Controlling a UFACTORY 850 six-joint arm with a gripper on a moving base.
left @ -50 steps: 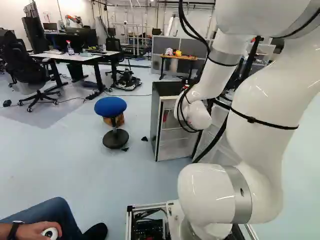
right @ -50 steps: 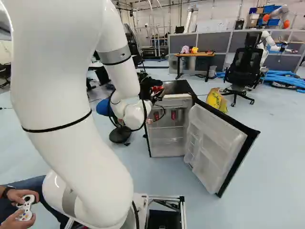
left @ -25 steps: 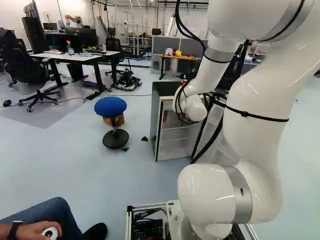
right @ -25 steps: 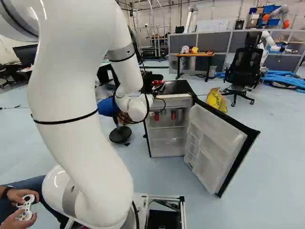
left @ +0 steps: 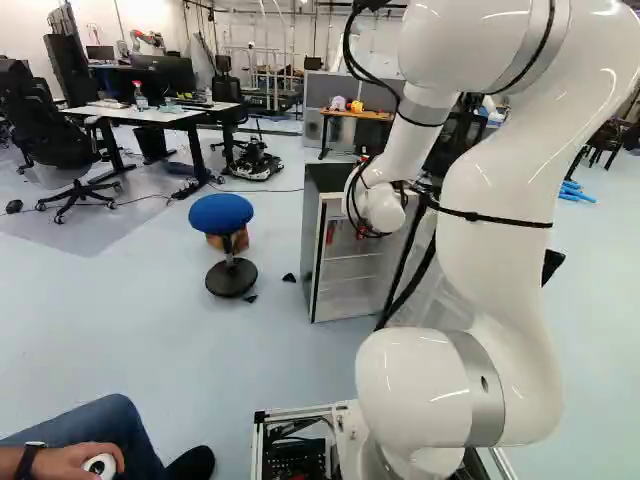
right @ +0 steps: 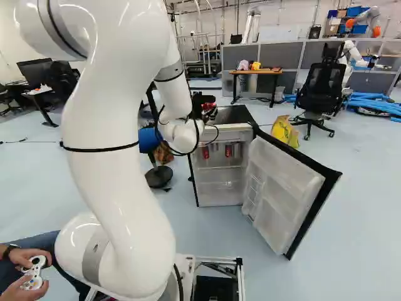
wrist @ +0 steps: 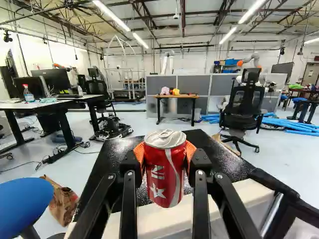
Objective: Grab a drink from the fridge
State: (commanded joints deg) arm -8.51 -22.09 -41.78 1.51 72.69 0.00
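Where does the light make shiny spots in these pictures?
Wrist view: long ceiling lights glow brightly, the red can glints on its silvery top, and little bright specks dot the black top of the fridge; left base view: white streaks of glare on the smooth robot arm; right base view: shiny streaks on the arm there too.

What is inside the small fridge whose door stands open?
In its upper part, two red cans show, with something greyish beside one. The arm hides one upper corner in the right base view; anything behind the cans cannot be seen.
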